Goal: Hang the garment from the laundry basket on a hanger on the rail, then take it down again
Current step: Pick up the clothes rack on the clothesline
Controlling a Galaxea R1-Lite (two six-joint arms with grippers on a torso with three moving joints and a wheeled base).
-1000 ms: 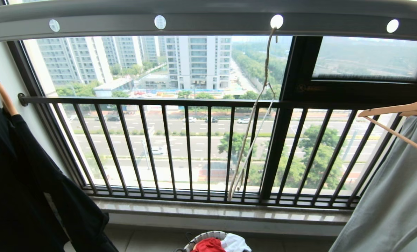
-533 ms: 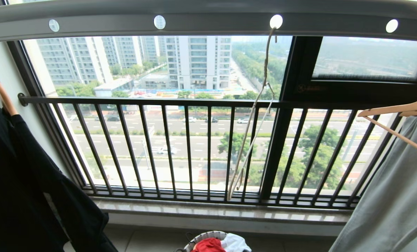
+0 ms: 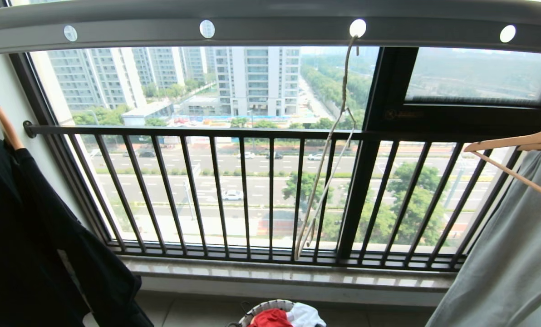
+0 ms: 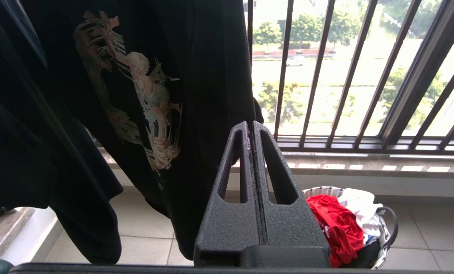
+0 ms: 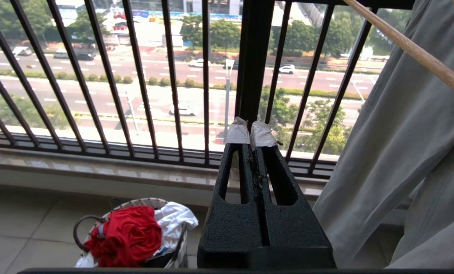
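Note:
The red garment (image 3: 270, 318) lies crumpled in the laundry basket (image 3: 262, 307) on the floor below the window, beside a white cloth. It shows too in the left wrist view, garment (image 4: 335, 224) in basket (image 4: 385, 238), and in the right wrist view, garment (image 5: 126, 234) in basket (image 5: 97, 219). The thin whitish hanger (image 3: 327, 150) hangs empty from a hole in the grey rail (image 3: 270, 29). My left gripper (image 4: 250, 127) is shut and empty beside the black T-shirt. My right gripper (image 5: 250, 129), white-taped at the tips, is shut and empty, up facing the window bars.
A black printed T-shirt (image 3: 30, 245) hangs at the left on a wooden hanger (image 3: 7, 129). A pale grey-green garment (image 3: 511, 254) hangs at the right on a light wooden hanger (image 3: 515, 143). The dark window railing (image 3: 252, 190) and stone sill (image 3: 288, 272) stand ahead.
Nothing in the head view has moved but traffic on the road outside. No arm has entered that view.

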